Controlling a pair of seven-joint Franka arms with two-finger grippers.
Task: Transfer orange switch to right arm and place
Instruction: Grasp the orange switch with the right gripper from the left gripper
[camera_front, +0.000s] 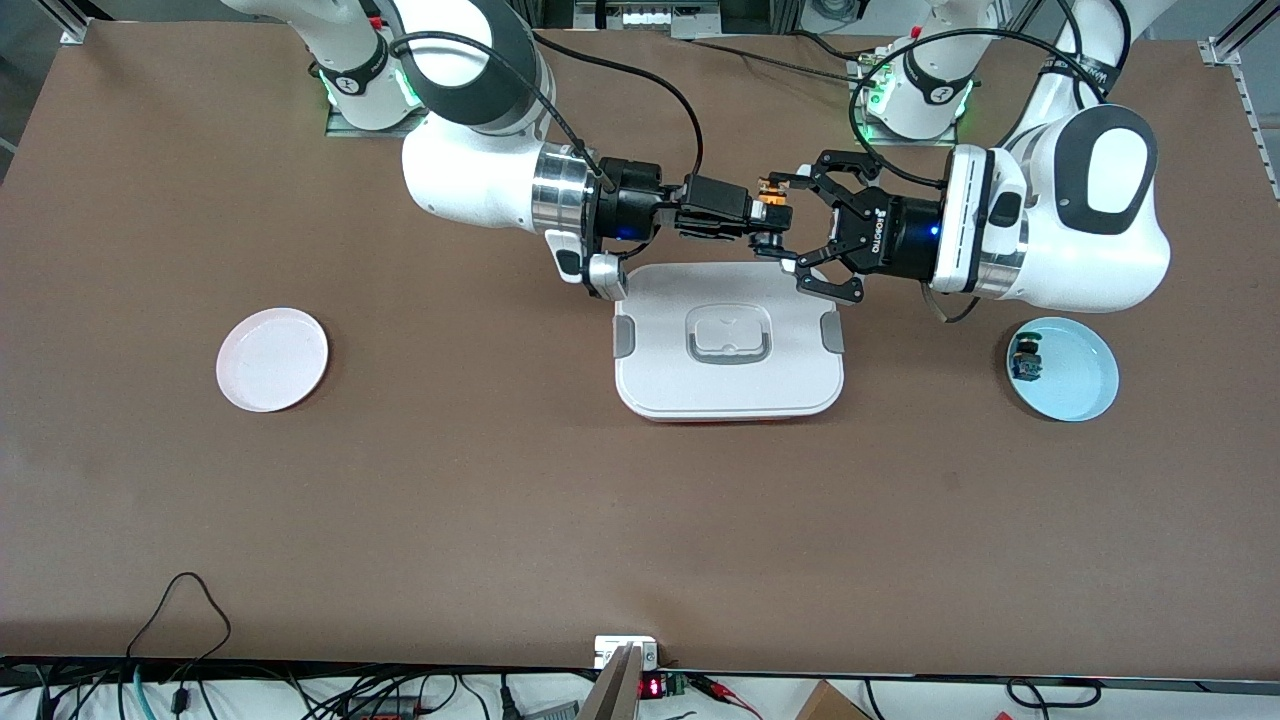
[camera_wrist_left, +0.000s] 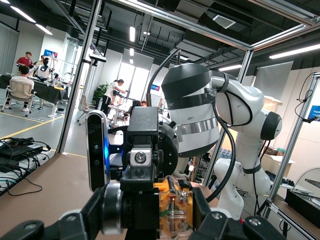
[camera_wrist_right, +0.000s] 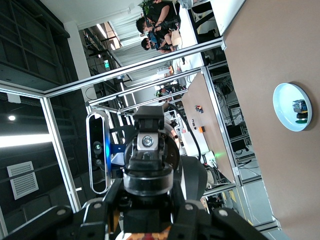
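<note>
My right fingers (camera_front: 768, 215) are clenched on the orange switch (camera_front: 771, 190), holding it in the air above the surface (camera_front: 500, 480), over the edge of the white lidded box (camera_front: 729, 345) that lies farthest from the front camera. My left fingers (camera_front: 795, 222) are around the switch and around the right fingertips; I cannot tell whether they touch either. In the left wrist view the switch (camera_wrist_left: 172, 210) shows as an orange part with clear casing, directly ahead. A blue plate (camera_front: 1075, 380) toward the left arm's end carries a small blue-green part (camera_front: 1027, 359). A pink plate (camera_front: 272, 359) lies toward the right arm's end.
</note>
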